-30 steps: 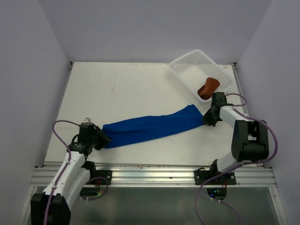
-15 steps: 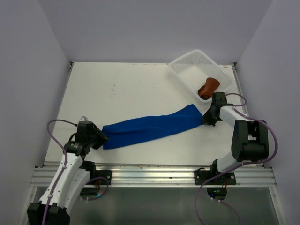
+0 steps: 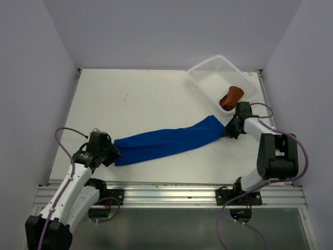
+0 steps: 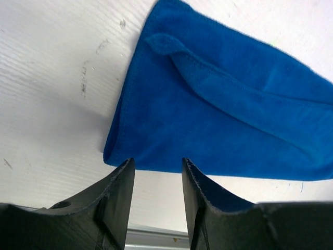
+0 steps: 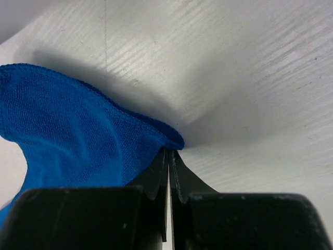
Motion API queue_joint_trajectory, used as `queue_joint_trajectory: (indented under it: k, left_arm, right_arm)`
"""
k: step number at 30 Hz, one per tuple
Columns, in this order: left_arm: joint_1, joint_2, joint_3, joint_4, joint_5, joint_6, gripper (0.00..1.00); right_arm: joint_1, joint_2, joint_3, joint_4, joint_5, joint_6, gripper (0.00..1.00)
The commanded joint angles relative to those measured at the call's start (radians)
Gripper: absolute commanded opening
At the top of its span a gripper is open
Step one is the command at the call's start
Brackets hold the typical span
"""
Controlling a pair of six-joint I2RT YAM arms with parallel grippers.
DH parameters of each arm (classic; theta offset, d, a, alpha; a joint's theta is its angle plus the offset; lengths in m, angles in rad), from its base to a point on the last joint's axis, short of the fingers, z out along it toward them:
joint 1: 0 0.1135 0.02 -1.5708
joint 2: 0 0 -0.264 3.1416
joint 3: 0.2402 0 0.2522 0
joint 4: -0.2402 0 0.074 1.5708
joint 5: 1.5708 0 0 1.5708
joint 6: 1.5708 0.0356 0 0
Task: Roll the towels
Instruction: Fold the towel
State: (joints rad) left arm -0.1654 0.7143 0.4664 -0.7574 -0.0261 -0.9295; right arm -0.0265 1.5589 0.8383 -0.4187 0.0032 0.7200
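Observation:
The royal blue towel lies stretched in a long folded band across the table front. It also shows in the left wrist view and the right wrist view. My left gripper is open and empty, its tips just short of the towel's left end. My right gripper is shut on the towel's right corner, low on the table. The rust-brown towel lies rolled up in the white mesh basket.
The basket stands at the back right corner, just behind my right gripper. White walls close in the table on the left, back and right. A metal rail runs along the near edge.
My left arm has shifted slightly, its gripper staying at the towel's left end. The blue towel and the right arm have hardly moved.

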Motion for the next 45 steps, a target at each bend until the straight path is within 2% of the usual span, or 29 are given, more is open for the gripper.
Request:
queue_joint_trajectory:
  k: [1,6,9,22,25,30,36,39,40,41,45]
  left_arm:
    - [-0.057,0.034,0.02,-0.025,-0.015,-0.045,0.45]
    - [-0.178,0.16,0.044,-0.031,-0.048,-0.098,0.45]
    - [-0.201,0.191,0.04,-0.014,-0.038,-0.118,0.45]
    - [-0.214,0.332,0.049,0.047,-0.176,-0.131,0.48]
    - [-0.21,0.364,0.063,0.053,-0.207,-0.132,0.42]
    - [-0.21,0.375,0.092,0.085,-0.21,-0.138,0.21]
    - [-0.207,0.422,0.228,0.104,-0.273,-0.114,0.0]
    - [-0.157,0.442,0.277,0.148,-0.253,-0.069,0.0]
    - [-0.131,0.442,0.284,0.168,-0.204,-0.057,0.0]
    - [-0.062,0.444,0.291,0.19,-0.172,-0.03,0.0]
    - [0.09,0.47,0.401,0.256,-0.088,0.035,0.0]
  right_arm:
    - [-0.003,-0.01,0.007,0.047,-0.035,0.021,0.0]
    - [-0.009,-0.003,-0.014,0.076,-0.055,0.027,0.0]
    - [-0.01,-0.005,-0.027,0.086,-0.065,0.029,0.0]
    - [-0.042,-0.026,-0.071,0.113,-0.098,0.015,0.0]
    - [-0.046,-0.031,-0.082,0.116,-0.1,0.01,0.0]
    - [-0.046,-0.049,-0.107,0.127,-0.126,0.01,0.0]
    - [-0.046,-0.15,-0.107,0.061,-0.092,-0.01,0.0]
    - [-0.046,-0.224,-0.068,0.002,-0.077,-0.008,0.0]
    - [-0.046,-0.246,-0.053,-0.015,-0.074,-0.008,0.0]
    - [-0.046,-0.25,-0.038,-0.031,-0.069,-0.01,0.0]
    - [-0.047,-0.26,0.051,-0.106,-0.028,-0.004,0.0]
